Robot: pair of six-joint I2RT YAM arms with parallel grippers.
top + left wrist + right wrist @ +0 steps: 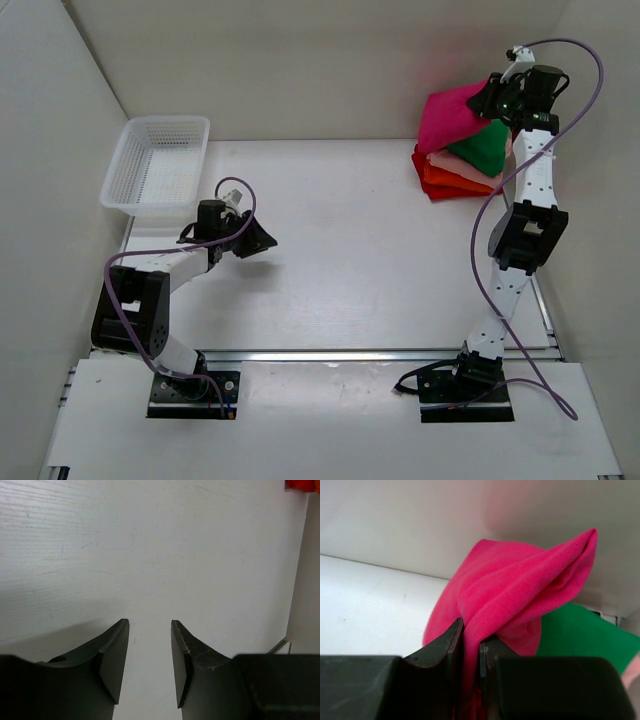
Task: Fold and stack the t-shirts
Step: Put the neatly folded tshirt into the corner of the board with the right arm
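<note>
The right gripper (471,632) pinches a fold of the magenta-pink t-shirt (520,580) over the folded stack (455,175) at far right. The left gripper (150,625) hangs half open, empty, above the table (150,540).

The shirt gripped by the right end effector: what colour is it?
The shirt is magenta-pink, clearest in the right wrist view.

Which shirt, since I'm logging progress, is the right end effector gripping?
The magenta-pink shirt, pinched in the right end effector and bunched on top; the green shirt, pale pink shirt and orange shirt lie folded underneath.
</note>
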